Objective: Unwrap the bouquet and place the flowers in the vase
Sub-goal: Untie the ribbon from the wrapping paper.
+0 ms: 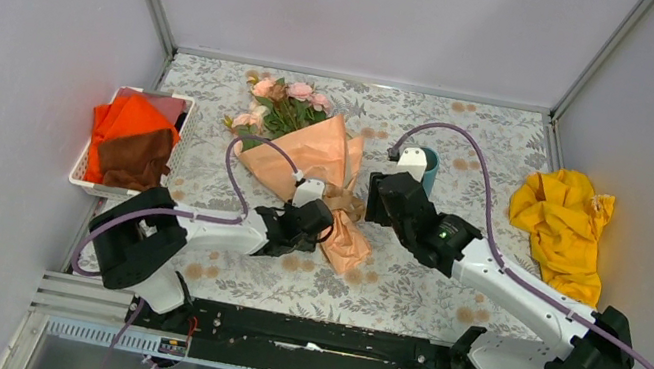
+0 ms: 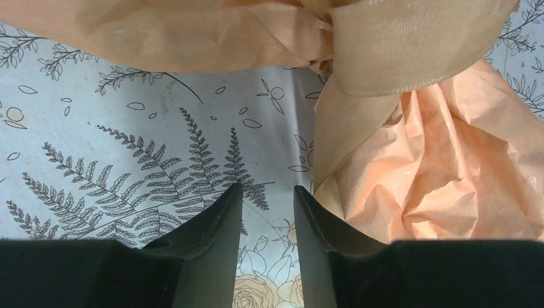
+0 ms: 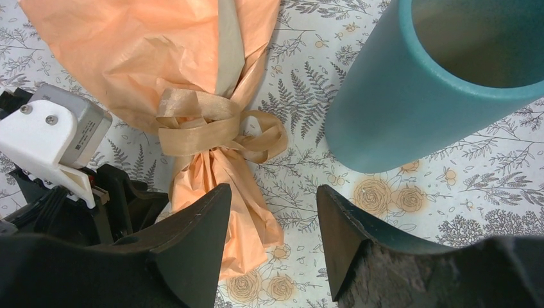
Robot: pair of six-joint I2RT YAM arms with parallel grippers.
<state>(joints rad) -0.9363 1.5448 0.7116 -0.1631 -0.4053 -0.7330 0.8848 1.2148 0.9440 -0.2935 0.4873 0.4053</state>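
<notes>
The bouquet (image 1: 308, 153) lies on its side mid-table, its peach paper (image 3: 128, 58) tied with a tan ribbon (image 3: 212, 125). The flowers (image 1: 282, 100), pink and peach roses with green leaves, stick out of its far end. My left gripper (image 1: 322, 219) sits low at the tied neck. In the left wrist view the left gripper (image 2: 268, 187) is open by a narrow gap over bare tablecloth, the ribbon bow (image 2: 385, 51) just ahead. The teal vase (image 3: 410, 96) stands upright to the right of the bouquet. My right gripper (image 3: 272, 187) hangs open above the paper's tail, beside the vase (image 1: 429, 170).
A white basket (image 1: 113, 193) holding orange and brown cloths sits at the table's left edge. A yellow cloth (image 1: 563, 231) lies crumpled at the right. Grey walls close in the table on three sides. The left arm's wrist camera housing (image 3: 54, 138) is close to my right fingers.
</notes>
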